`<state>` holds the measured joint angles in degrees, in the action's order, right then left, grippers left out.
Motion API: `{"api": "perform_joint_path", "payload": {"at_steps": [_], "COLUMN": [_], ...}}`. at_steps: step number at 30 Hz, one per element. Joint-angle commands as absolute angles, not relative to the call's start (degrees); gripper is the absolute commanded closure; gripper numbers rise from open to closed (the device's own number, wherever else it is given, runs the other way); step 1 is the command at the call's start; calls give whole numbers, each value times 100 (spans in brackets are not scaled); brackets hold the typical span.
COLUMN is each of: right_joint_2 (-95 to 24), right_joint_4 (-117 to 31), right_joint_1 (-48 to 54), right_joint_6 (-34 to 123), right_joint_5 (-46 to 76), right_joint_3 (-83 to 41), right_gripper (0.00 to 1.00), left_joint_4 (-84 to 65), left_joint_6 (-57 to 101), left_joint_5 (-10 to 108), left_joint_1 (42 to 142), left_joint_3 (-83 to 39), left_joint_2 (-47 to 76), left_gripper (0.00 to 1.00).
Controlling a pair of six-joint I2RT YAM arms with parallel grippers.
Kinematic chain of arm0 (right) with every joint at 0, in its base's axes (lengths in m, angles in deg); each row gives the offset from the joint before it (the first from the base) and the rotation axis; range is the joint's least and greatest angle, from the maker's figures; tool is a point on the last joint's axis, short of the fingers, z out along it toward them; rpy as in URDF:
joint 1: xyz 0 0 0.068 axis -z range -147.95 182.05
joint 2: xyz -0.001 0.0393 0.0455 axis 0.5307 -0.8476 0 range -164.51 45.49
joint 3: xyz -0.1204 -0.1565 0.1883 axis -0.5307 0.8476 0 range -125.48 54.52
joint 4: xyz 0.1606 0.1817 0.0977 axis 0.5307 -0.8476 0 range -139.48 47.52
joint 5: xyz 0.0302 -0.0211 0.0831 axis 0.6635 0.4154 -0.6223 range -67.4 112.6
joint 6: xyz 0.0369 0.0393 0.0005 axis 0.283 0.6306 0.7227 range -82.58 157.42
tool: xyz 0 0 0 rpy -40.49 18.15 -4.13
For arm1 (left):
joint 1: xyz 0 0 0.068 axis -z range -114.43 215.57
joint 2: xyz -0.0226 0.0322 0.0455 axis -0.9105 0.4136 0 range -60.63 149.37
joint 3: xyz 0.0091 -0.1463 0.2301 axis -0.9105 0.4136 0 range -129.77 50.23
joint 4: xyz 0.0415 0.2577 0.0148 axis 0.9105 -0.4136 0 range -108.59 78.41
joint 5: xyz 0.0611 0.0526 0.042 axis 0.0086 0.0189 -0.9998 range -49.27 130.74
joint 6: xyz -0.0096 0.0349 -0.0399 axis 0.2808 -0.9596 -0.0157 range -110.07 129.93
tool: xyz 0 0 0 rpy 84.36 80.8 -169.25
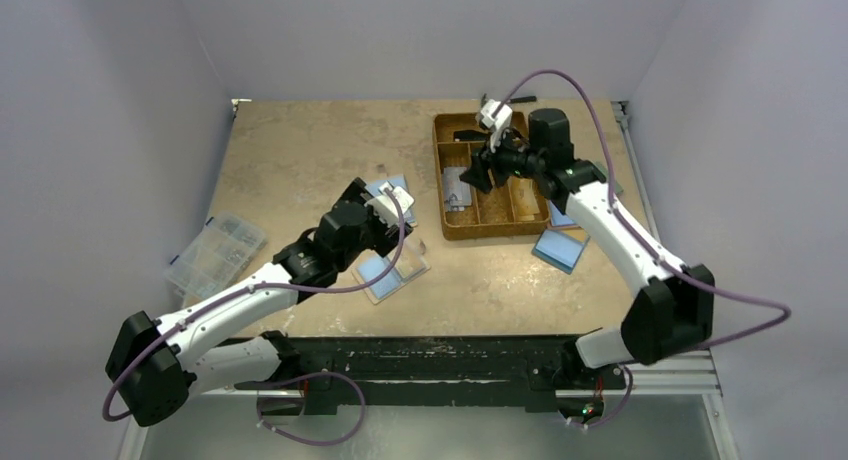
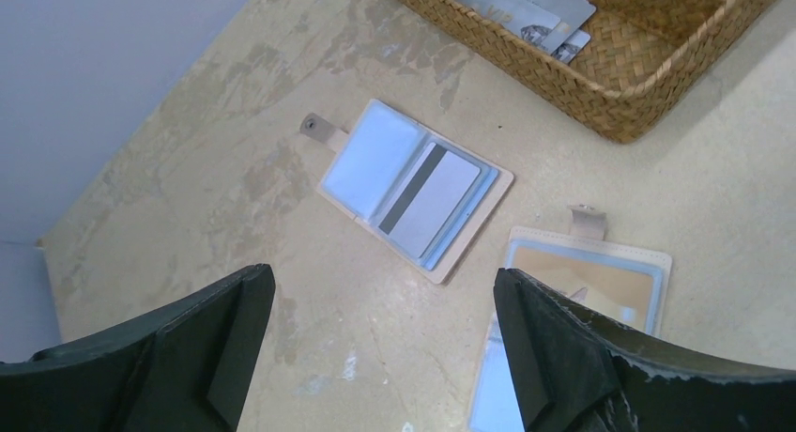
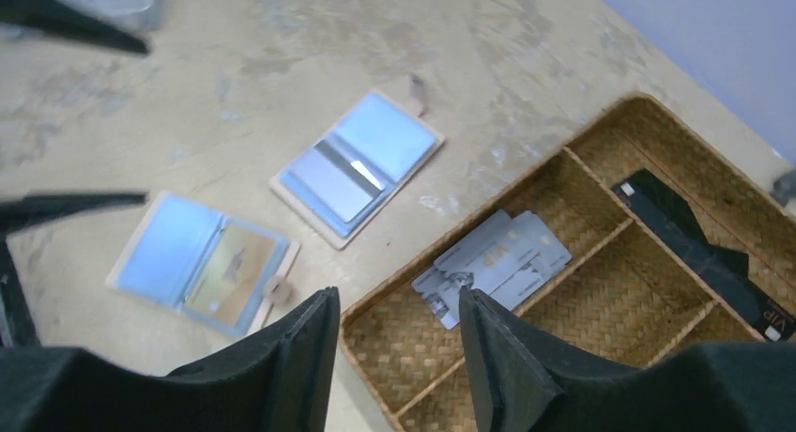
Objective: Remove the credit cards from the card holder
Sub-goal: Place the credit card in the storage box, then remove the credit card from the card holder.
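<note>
Card holder (image 2: 366, 160) lies open and flat on the tabletop (image 2: 216, 197), just beside the woven tray (image 2: 619, 103), with one grey striped credit card (image 2: 430, 199) showing in a pocket. Left pincer (image 2: 385, 357) hovers over it, spread wide and empty. The smart play: pinch the card's exposed edge and draw it along the pocket. Right pincer (image 3: 399, 357), over the tray, stands parted and empty above grey cards (image 3: 493, 263) inside.

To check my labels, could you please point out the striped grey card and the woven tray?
striped grey card (image 2: 439, 199): left wrist view, its pale face.
woven tray (image 2: 615, 117): left wrist view, corner rim.
</note>
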<state>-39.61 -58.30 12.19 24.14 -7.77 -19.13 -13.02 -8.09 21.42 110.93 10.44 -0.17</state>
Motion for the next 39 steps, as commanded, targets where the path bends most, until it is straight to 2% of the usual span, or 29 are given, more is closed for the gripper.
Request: {"api": "perform_joint_path", "payload": {"at_steps": [1,4,10,18,24,30,39], "right_joint_2": [-3133,-2571,-1873,-1714,-1692,-1716,-1711], "right_joint_4": [-5751,-5668,-5453,-5381,-5098,-4810,-4728], "right_joint_1": [1260,1290,1444,1512,1517,1513,1510], "right_joint_6": [1618,1451,1344,1093,1282,1620,1692], "right_joint_5": [-1528,-1729,-2251,-3138,-3251,-3207,-3060], "right_joint_3": [-1069,-510,305,678,853,1001,1053], "right_gripper": [39,33,31,29,28,31,31], "left_joint_4": [-1651,-1734,-1520,-1247,-1413,-2060,-3783], "left_joint_6": [502,1521,3604,5839,6838,7603,7832], "left_joint_5": [2553,2782,3021,2799,2591,2122,1696], "left_joint_1": [10924,10924,10918,10921,10920,10920,10927], "left_joint_3": [489,469,958,1992,2218,1811,209], "left_joint_2": [155,174,-196,-884,-787,-56,1534], "left_gripper": [7,9,10,9,10,13,22]}}
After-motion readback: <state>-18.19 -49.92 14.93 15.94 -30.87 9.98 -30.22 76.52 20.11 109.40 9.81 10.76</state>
